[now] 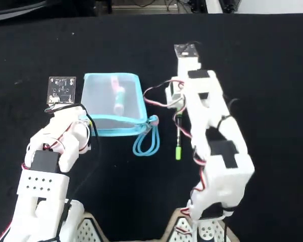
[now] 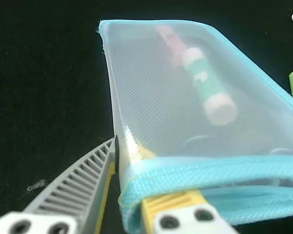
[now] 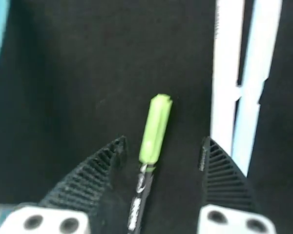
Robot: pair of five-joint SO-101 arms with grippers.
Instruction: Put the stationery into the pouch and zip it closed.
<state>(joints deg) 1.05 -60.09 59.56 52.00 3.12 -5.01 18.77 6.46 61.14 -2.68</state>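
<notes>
Right end effector [image 3: 162, 142] spread, straddling one green-capped pen [image 3: 155, 127] lying on the table [image 1: 262, 60]. Left end effector [image 2: 126, 148] pinching open edge of one blue mesh pouch [image 2: 151, 112]. Two items inside: green-white tube [image 2: 207, 90], pink stick [image 2: 167, 41].

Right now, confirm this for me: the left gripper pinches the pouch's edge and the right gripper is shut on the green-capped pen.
Not quite. The right gripper is open, not shut: in the right wrist view its fingers stand apart on either side of the green-capped pen, which lies on the table. The left gripper does pinch the pouch at its edge.
</notes>
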